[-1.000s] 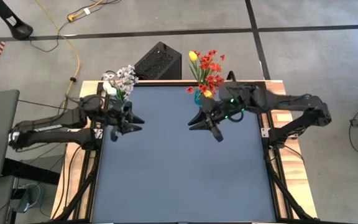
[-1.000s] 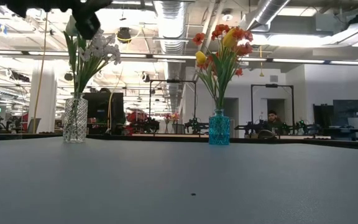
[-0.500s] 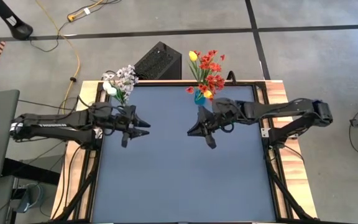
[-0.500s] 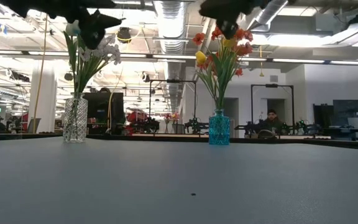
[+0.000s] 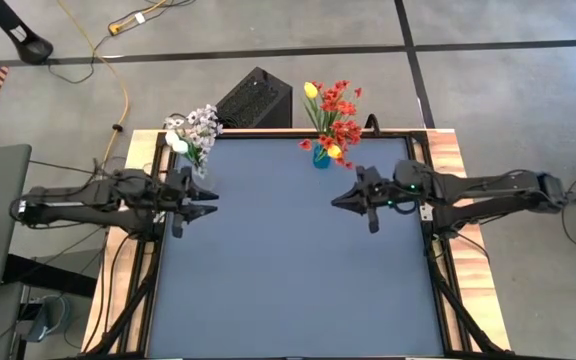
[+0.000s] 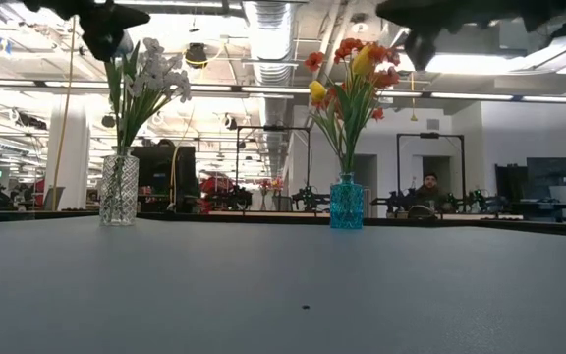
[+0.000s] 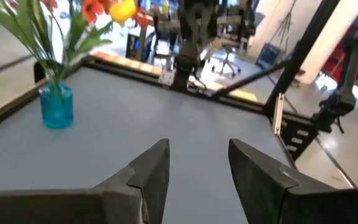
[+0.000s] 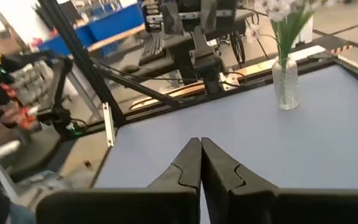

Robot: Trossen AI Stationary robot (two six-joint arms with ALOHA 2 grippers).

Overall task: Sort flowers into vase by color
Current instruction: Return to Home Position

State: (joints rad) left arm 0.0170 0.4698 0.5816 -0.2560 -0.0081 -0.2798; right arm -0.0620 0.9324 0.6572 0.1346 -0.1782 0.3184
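Hanging over the gray table [image 5: 288, 290], the left gripper [image 7: 199, 147] has its fingers spread apart and holds nothing. The right gripper [image 8: 200, 142] is pinched tight and empty too. At the far edge, white flowers [image 5: 193, 128] stand in the clear vase [image 6: 119, 190]. Red and yellow flowers [image 5: 334, 108] stand in the blue vase [image 6: 346, 204].

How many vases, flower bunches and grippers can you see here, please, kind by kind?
Vases: 2, a clear vase and a blue vase.
Flower bunches: 2, white flowers in the clear vase, red and yellow flowers in the blue vase.
Grippers: 2, left gripper open, right gripper shut, both empty.
Total: 6.
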